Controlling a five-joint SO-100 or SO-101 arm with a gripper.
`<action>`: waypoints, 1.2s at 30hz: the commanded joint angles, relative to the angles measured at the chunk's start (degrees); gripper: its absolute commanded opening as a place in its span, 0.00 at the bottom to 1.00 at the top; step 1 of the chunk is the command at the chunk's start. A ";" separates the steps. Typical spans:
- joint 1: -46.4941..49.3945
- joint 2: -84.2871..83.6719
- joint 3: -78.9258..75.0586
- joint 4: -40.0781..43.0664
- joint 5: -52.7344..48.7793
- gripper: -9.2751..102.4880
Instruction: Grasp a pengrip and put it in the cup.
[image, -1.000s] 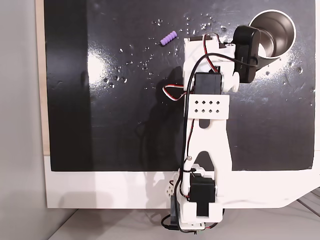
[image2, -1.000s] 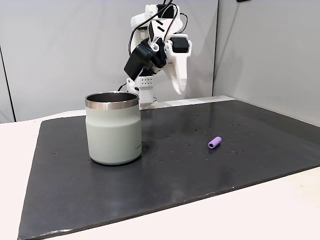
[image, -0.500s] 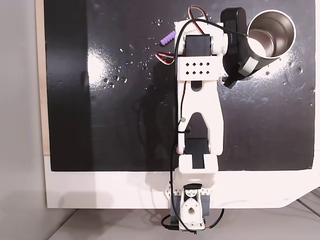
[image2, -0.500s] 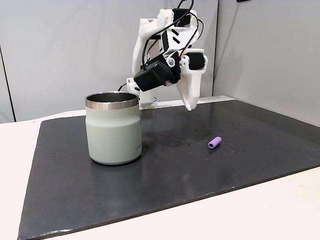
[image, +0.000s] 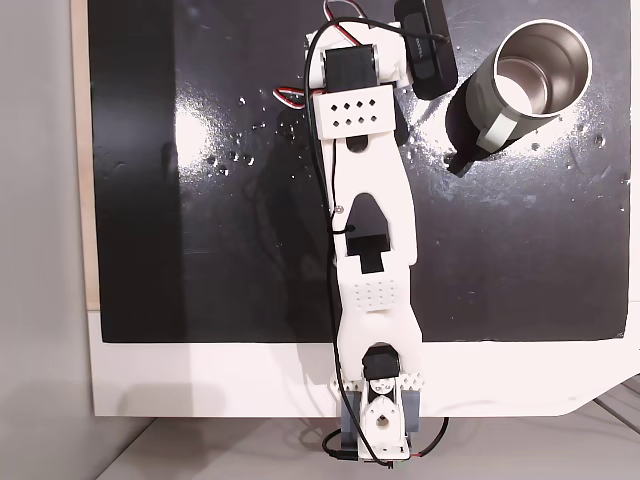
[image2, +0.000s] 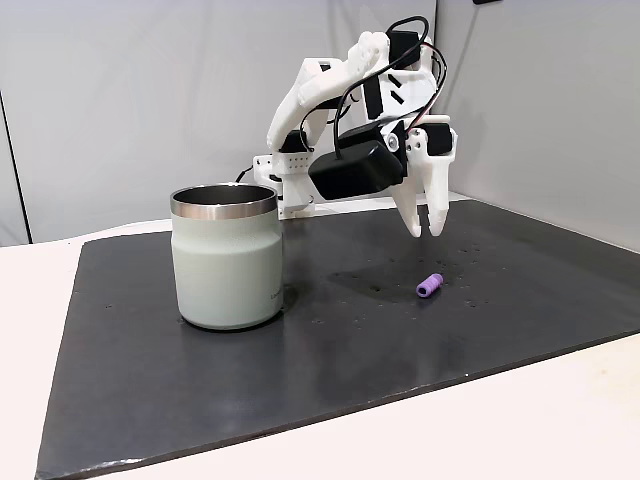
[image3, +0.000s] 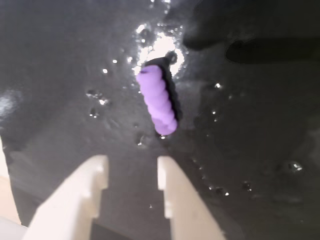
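Now I am seeing my claw (image3: 131, 175) hanging parted and empty just above the pengrip (image3: 157, 102), which is lying on the dark surface (image2: 330, 350). Well off to one side, the cup (image2: 226, 256) is standing upright.

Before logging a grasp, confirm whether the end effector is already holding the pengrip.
No: in the wrist view the pengrip lies on the mat beyond the open, empty end effector.

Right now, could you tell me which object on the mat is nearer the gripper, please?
The small purple pengrip, lying just below the gripper; the steel cup stands farther away.
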 joint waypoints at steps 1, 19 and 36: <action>-0.09 -1.05 -5.71 0.44 -0.62 0.18; -1.05 -18.81 -21.45 2.81 -1.93 0.20; -0.26 -21.18 -25.31 4.83 -2.20 0.08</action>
